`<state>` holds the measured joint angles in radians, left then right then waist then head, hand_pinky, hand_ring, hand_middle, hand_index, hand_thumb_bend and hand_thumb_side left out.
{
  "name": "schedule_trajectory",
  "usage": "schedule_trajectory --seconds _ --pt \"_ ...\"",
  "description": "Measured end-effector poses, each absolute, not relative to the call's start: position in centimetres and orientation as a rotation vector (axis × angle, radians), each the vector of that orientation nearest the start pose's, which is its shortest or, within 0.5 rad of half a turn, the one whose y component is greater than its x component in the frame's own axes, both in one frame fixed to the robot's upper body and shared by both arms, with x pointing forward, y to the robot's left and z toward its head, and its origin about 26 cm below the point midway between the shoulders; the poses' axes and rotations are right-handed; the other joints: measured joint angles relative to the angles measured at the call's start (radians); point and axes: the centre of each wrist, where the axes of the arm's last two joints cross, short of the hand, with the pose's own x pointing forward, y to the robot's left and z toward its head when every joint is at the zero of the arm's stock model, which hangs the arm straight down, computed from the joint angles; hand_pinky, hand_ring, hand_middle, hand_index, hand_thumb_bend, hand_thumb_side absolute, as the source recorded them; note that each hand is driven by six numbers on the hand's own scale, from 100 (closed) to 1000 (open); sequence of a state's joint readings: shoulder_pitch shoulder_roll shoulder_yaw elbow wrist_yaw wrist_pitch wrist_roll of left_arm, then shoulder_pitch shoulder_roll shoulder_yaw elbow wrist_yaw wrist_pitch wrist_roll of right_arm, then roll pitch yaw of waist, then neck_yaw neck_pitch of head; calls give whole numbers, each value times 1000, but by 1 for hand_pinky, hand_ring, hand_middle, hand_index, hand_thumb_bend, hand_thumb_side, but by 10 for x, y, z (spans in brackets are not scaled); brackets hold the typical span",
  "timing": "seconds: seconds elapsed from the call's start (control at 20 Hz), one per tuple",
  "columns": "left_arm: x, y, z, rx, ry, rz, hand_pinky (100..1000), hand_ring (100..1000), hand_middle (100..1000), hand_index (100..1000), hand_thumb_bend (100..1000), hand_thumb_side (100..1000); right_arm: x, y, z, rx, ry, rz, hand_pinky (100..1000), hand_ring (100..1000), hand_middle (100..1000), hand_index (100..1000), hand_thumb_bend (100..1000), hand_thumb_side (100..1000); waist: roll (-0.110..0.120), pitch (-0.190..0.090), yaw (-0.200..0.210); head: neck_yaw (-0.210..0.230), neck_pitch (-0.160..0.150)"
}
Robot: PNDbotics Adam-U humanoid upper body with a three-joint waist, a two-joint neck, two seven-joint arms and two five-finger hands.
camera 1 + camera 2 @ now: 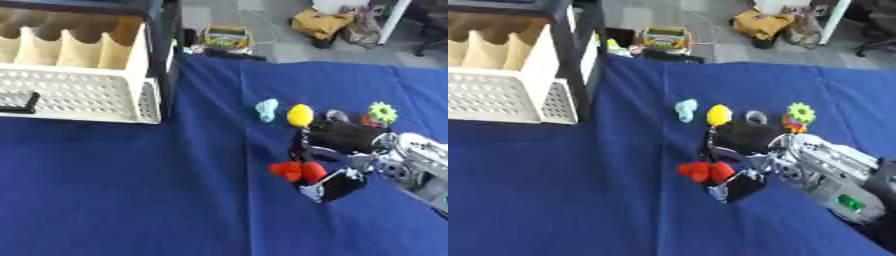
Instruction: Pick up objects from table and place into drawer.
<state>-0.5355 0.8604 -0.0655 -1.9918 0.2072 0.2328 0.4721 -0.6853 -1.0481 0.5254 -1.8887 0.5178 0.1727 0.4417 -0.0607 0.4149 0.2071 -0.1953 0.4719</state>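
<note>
A deep blue cloth (pixel 131 190) covered the table, creased in a line running near to far through its middle. Past its far edge lay grey floor (pixel 280 30), with a yellow-brown bag (pixel 319 22) and other clutter at the far right, a white post (pixel 392 20) beside it, and a small colourful box (pixel 226 37) just beyond the cloth; no writing on any of it could be read.

At the far left stood the drawer (pixel 79 95), a white perforated tray pulled out from a dark-framed unit (pixel 166 55), with cream scalloped dividers (pixel 70 47) behind it. A black handle was on the tray's front at its left.

The robot's right hand (pixel 741 160) came in from the right, black fingers above and thumb below, curled toward a red object (pixel 704 171) held above the cloth at centre right. The fingers sat at the red object's right side, gripping it. The silver and black forearm (pixel 833 180) trailed to the near right.

Just beyond the hand, in a row from left to right, lay a pale teal piece (pixel 267 110), a yellow egg-shaped piece (pixel 300 115), a small greyish ring-like piece (pixel 755 117) and a green gear (pixel 382 112) with something red and orange under it.

The left hand did not show.
</note>
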Motion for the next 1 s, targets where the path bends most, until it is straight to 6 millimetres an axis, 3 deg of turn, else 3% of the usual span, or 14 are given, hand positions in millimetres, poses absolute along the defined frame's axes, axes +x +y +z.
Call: schedule_trajectory --seconds 0.05,0.1,0.2,0.25,0.3,0.45,0.5,0.55,1.0 --pt "297 291 316 651 -2317 -247 100 100 100 811 100 832 316 -257 272 -984 -1424 1817 565 632 404 441 100 282 -1 -2 1 0 0" --pt "297 291 316 650 -2317 -247 100 100 100 811 100 827 314 -256 275 -988 -1435 1811 564 629 398 436 100 225 -2 -4 2 0 0" --pt "297 291 316 650 -2316 -247 100 100 100 811 100 826 309 -254 281 -996 -1459 1800 562 623 381 419 100 193 -3 -8 2 0 0" --pt "297 291 316 650 -2316 -247 100 100 100 811 100 826 306 -253 284 -1001 -1472 1793 561 620 374 407 100 328 -3 -10 2 0 0" --pt "297 291 316 650 -2316 -247 100 100 100 811 100 826 304 -252 287 -1005 -1484 1786 561 618 366 401 100 194 -3 -11 3 1 0" --pt "297 291 316 650 -2316 -247 100 100 100 811 100 826 300 -249 300 -1026 -1540 1750 561 612 351 384 100 183 -4 -19 3 1 0" --pt "297 291 316 650 -2316 -247 100 100 100 811 100 826 300 -249 304 -1036 -1557 1739 561 611 348 380 100 247 -4 -21 3 1 0" --pt "297 291 316 650 -2316 -247 100 100 100 811 100 825 299 -248 309 -1047 -1575 1728 561 610 344 377 100 176 -6 -23 3 1 0" --pt "297 291 316 646 -2311 -252 100 100 100 810 100 823 292 -231 353 -1135 -1699 1665 561 601 331 368 100 153 -16 -37 2 4 -3"
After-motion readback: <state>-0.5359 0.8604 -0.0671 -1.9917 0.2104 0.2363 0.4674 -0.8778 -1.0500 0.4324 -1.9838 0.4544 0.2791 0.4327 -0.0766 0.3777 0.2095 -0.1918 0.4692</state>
